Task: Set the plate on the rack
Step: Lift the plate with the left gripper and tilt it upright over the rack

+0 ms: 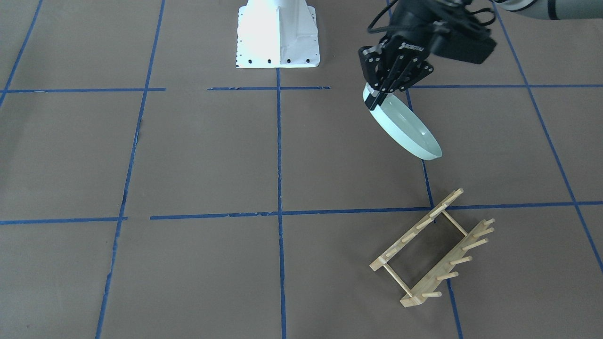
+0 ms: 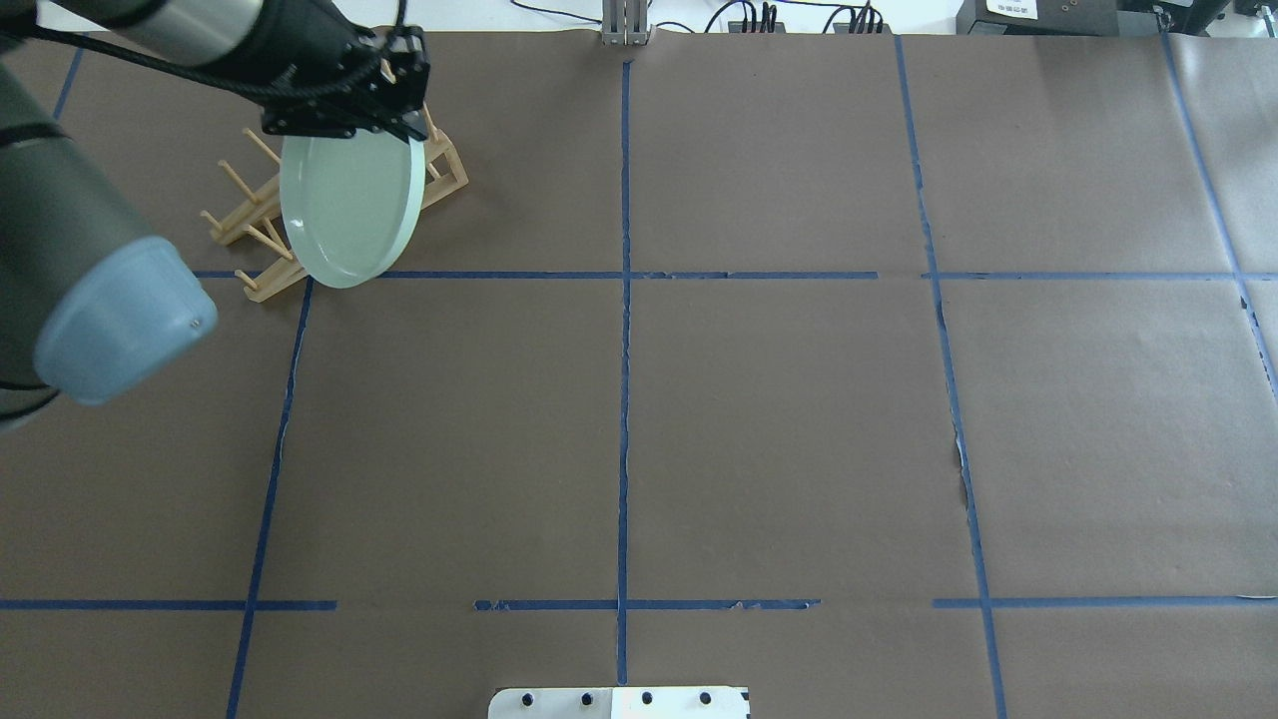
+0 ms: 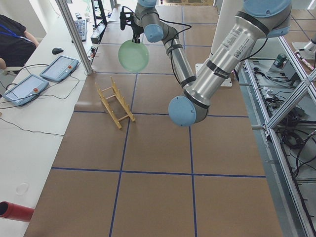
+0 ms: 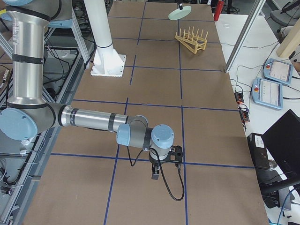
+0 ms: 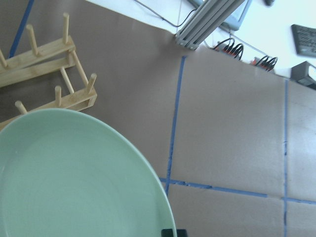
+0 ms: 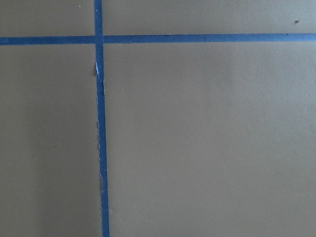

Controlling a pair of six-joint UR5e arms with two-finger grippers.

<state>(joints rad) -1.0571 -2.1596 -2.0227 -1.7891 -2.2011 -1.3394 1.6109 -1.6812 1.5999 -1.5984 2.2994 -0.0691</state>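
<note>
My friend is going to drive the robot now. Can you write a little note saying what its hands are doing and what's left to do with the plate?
Left gripper: shut on the rim of the plate, which hangs tilted in the air, not yet over the rack.
Right gripper: far from the rack, low over the table; cannot tell if it is open or shut.
Done: plate picked up.
Left: bring it over the rack, lower it between the pegs, let go.

From overhead the plate (image 2: 344, 205) covers the middle of the rack (image 2: 446, 178), while the right gripper (image 4: 156, 174), seen only from the side, does not show whether its jaws are open or shut.
</note>
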